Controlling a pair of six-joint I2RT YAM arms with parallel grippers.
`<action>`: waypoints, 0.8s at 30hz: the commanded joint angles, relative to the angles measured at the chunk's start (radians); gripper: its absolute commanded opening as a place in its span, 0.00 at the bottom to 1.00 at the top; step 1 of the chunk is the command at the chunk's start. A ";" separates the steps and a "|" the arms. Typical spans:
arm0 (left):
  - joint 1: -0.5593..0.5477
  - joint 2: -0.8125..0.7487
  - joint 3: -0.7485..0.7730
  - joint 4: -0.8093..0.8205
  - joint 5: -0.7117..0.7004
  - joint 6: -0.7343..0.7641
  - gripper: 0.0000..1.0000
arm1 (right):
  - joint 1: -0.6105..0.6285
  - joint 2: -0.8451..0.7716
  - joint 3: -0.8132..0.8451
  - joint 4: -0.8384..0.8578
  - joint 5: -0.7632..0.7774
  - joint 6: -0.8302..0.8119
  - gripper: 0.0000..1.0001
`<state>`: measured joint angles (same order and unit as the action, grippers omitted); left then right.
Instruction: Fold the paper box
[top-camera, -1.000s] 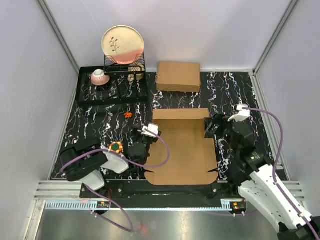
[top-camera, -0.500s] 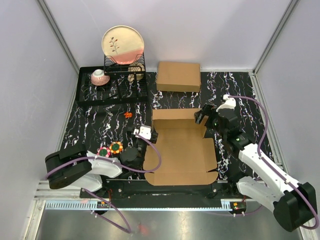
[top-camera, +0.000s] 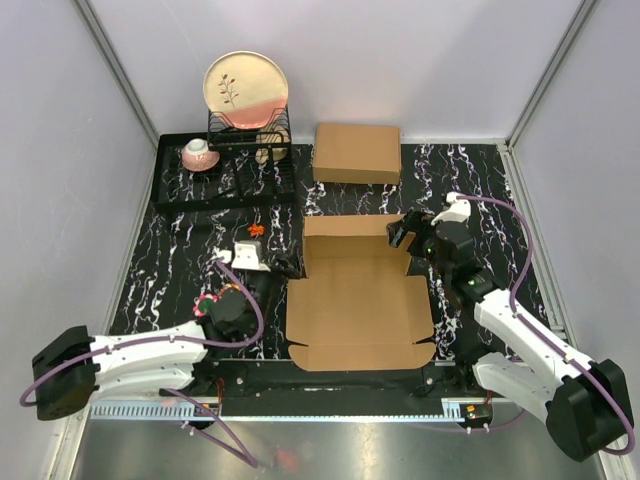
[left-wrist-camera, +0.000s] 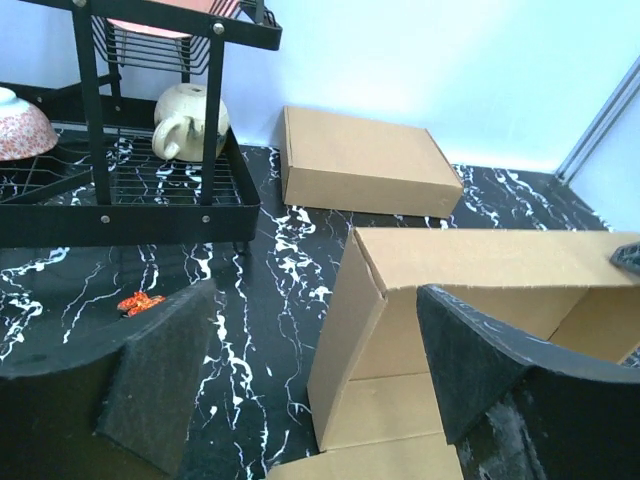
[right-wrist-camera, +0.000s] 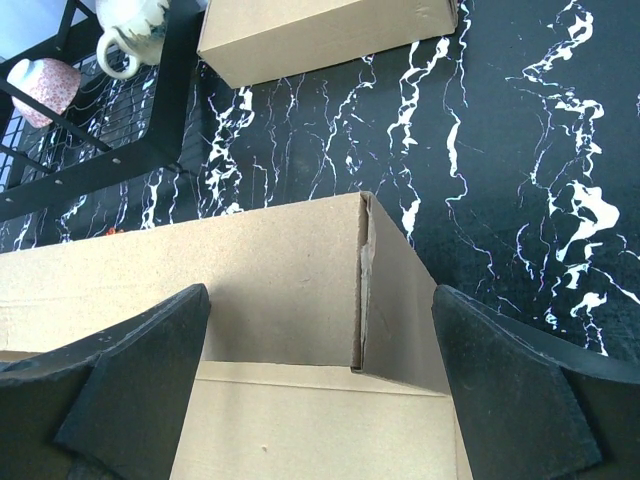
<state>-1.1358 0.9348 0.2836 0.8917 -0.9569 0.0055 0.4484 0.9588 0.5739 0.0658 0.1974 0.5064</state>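
**Both tools spread at the back corners of the half-raised box**

The overhead view is showing the plain brown corrugated paper box (top-camera: 360, 305) lying mid-frame on the black, white-veined worktop (top-camera: 180, 250). Its base is lying flat and its back wall is standing up. The left tool (top-camera: 290, 262) is sitting just beside the box's upper-left corner, and the right tool (top-camera: 400, 235) is hanging at its upper-right corner. From up here neither tool's opening is reading clearly.

The wrist views are supplying that. The left tool (left-wrist-camera: 315, 300) is holding its padded fingers (left-wrist-camera: 165, 375) wide apart, gripping nothing. The paper box (left-wrist-camera: 400, 300) is standing ahead, its corner showing in the gap.

The right tool (right-wrist-camera: 320, 300) is looking down with its fingers equally spread, and the corner crease of the paper box (right-wrist-camera: 300, 270) is lying between them. Whether they are touching it is not clear.

The left wrist view is also giving a close look at a cream mug (left-wrist-camera: 188, 120) in the black wire rack (left-wrist-camera: 150, 200), a small orange scrap (left-wrist-camera: 140, 300) and the closed brown cardboard box (left-wrist-camera: 365, 160) at upper centre. Only the overhead view is showing the whole round plate (top-camera: 246, 88) standing in the rack.
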 joint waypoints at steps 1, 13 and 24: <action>0.100 -0.086 0.075 -0.230 0.150 -0.234 0.87 | -0.007 -0.008 -0.017 0.014 -0.004 -0.008 0.98; 0.369 0.127 0.192 -0.287 0.579 -0.619 0.86 | -0.005 -0.045 -0.065 0.012 -0.021 -0.019 0.92; 0.387 0.225 0.198 -0.182 0.684 -0.680 0.76 | -0.005 -0.038 -0.074 0.026 -0.041 -0.011 0.90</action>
<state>-0.7563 1.1358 0.4324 0.6086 -0.3420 -0.6380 0.4477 0.9154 0.5159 0.1154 0.1699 0.5068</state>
